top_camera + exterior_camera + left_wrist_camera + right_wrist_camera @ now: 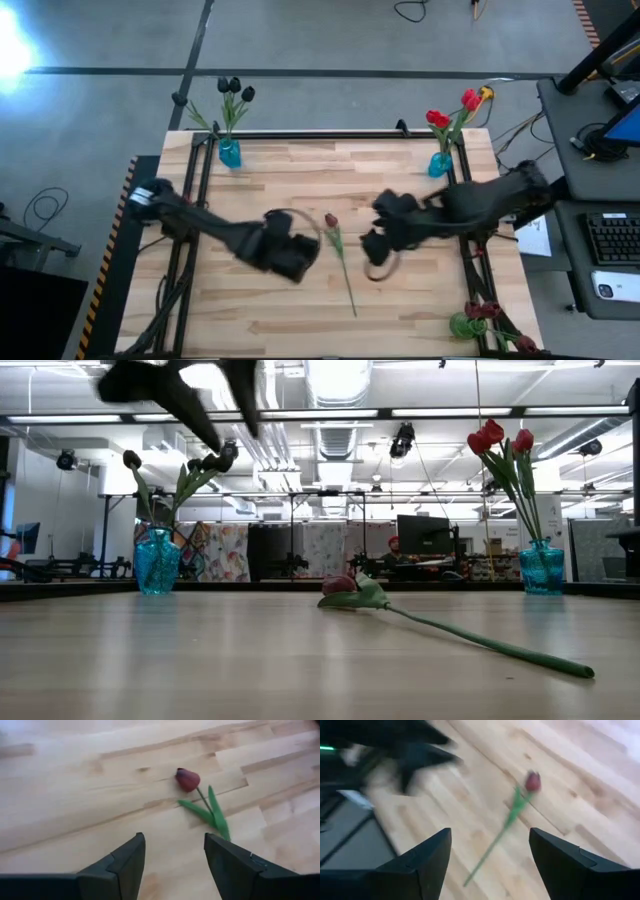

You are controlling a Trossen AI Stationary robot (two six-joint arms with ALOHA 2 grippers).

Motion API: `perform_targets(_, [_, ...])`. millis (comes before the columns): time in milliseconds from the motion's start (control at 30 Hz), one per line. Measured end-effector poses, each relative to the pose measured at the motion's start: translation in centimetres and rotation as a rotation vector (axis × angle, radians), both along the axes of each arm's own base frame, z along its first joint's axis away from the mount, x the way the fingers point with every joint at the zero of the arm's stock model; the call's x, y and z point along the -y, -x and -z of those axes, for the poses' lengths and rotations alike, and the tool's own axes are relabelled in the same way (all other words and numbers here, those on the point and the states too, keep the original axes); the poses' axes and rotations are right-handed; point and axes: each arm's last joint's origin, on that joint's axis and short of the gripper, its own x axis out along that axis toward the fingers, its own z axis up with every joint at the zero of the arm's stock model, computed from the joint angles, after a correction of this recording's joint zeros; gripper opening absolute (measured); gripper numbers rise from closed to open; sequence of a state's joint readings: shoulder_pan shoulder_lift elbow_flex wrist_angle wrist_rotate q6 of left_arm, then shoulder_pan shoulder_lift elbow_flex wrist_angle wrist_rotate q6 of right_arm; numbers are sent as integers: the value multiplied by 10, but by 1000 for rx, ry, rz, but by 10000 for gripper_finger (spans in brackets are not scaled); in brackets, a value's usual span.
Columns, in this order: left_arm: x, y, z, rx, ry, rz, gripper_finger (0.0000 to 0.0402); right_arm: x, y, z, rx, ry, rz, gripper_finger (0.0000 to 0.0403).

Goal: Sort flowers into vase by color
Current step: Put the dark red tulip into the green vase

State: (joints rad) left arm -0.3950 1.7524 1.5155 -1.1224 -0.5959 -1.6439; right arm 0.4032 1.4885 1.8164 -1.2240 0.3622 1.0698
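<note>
You have one dark red tulip (331, 221) lying mid-tabletop between the left gripper (174, 857) and right gripper (490, 852), both jaws apart and empty, so next pick it up by the stem.

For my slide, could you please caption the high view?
Both open grippers, left and right, flank a dark red tulip lying on the table.

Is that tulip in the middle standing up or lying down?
Lying down. The tulip rests flat on the table, stem along the wood, with no gripper holding it.

left arm (215, 232): matte black, chunky jointed links
right arm (480, 200): same black casing
gripper fingers (125, 865): dark, flat, wedge-shaped, angular edges
</note>
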Motion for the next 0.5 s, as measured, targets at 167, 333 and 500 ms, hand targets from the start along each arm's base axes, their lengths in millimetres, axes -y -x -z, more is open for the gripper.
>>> perform_targets(167, [38, 43, -13, 22, -18, -14, 192, 8, -38, 58, -185, 44, 67, 240])
perform_targets(333, [60, 73, -4, -89, 9, -97, 192, 19, -80, 127, -332, 47, 100, 225])
perform_targets(500, [55, 90, 3, -326, 51, -84, 192, 34, -114, 174, -368, -10, 132, 219])
